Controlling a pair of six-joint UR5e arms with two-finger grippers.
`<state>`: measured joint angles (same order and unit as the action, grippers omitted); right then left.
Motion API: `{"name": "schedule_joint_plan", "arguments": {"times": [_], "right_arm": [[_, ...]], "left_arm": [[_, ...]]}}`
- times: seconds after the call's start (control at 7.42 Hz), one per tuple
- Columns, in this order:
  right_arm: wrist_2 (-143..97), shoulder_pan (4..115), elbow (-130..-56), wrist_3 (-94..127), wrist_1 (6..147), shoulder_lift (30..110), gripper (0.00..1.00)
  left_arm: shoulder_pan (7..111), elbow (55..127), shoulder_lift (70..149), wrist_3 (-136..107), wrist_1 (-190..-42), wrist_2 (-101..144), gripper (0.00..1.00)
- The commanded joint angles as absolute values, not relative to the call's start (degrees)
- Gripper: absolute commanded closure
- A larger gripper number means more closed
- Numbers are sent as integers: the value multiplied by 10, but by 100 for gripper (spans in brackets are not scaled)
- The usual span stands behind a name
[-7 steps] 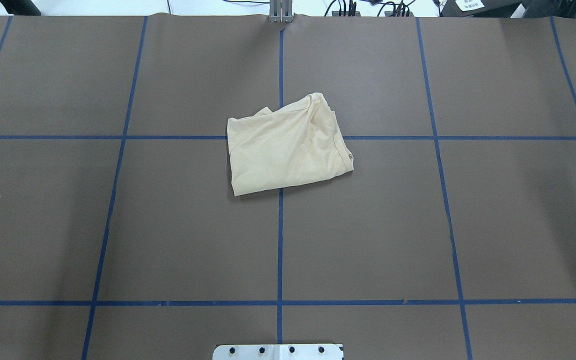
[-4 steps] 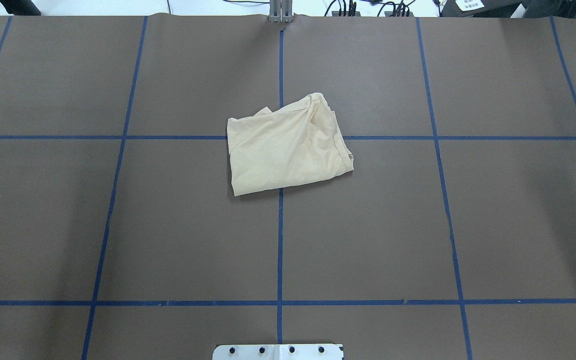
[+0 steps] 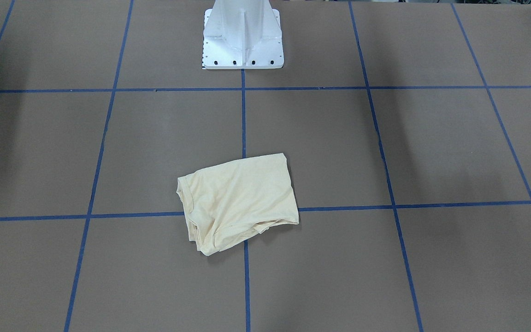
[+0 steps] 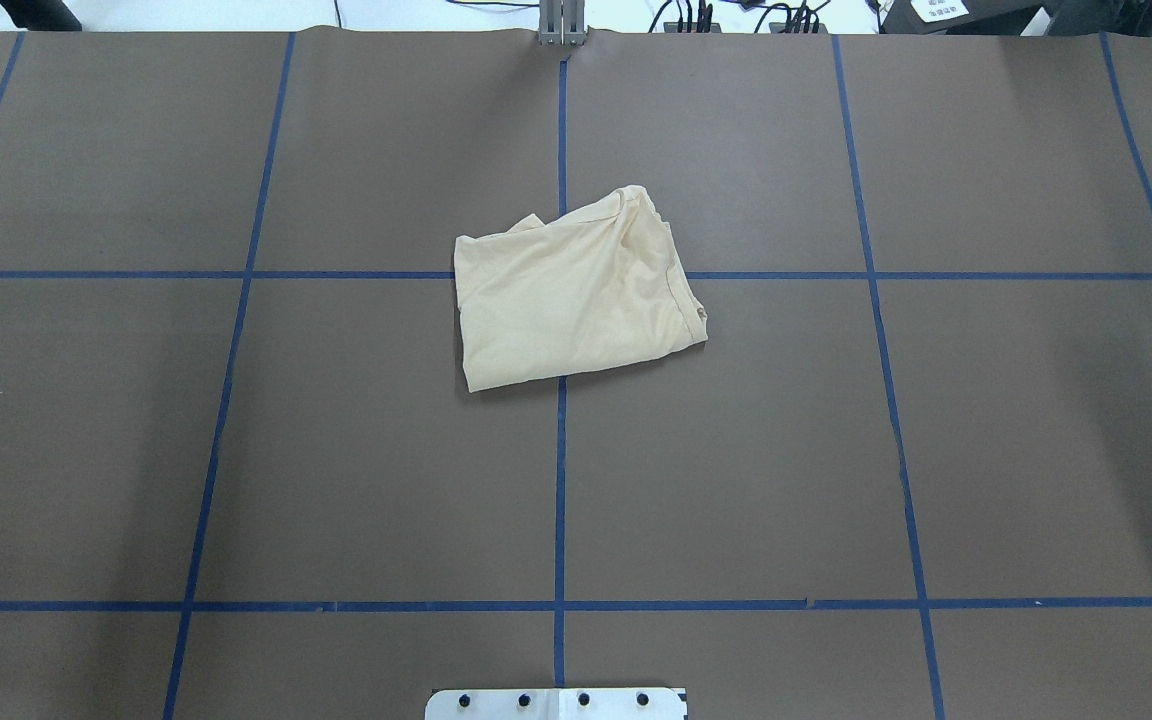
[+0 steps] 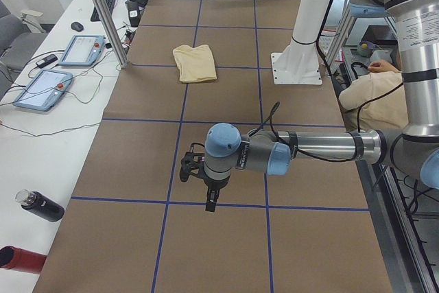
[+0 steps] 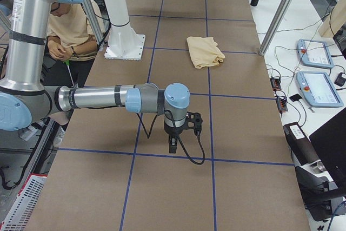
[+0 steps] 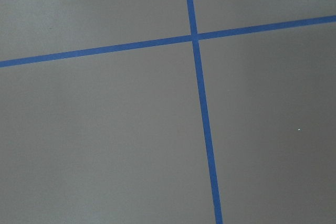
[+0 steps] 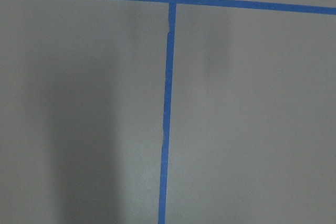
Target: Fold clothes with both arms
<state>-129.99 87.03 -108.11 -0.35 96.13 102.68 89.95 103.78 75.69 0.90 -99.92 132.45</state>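
Note:
The pale cream-yellow T-shirt (image 4: 576, 300) lies folded in a small, slightly crumpled bundle at the table's middle, across a blue tape crossing. It also shows in the front view (image 3: 238, 200) and both side views (image 5: 194, 62) (image 6: 204, 51). Its print is hidden. My left gripper (image 5: 211, 204) hangs well above bare table far from the shirt, towards the table's left end. My right gripper (image 6: 172, 147) hangs likewise towards the right end. Both show only in the side views, so I cannot tell whether they are open or shut. Both wrist views show only brown table and blue tape.
The white pedestal base (image 3: 242, 37) stands at the robot's side of the table. A seated person (image 5: 374, 94) is beside it. Control tablets (image 5: 42, 88) and a dark bottle (image 5: 40, 206) lie on the white side table. Blue tape lines (image 4: 560, 480) grid the brown surface.

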Motion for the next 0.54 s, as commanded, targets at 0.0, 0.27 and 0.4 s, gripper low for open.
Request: {"name": "schedule_joint_plan", "arguments": {"times": [0.0, 0.27, 0.4], "right_arm": [[-1300, 870, -1080, -4, 962, 1028, 0], [-1300, 870, -1080, -4, 962, 1031, 0], [-1300, 870, -1080, -4, 962, 1032, 0]], "left_arm": [[900, 1038, 758, 10, -999, 1325, 0], [899, 1035, 758, 11, -999, 1325, 0], [899, 1035, 758, 10, -999, 1325, 0]]}}
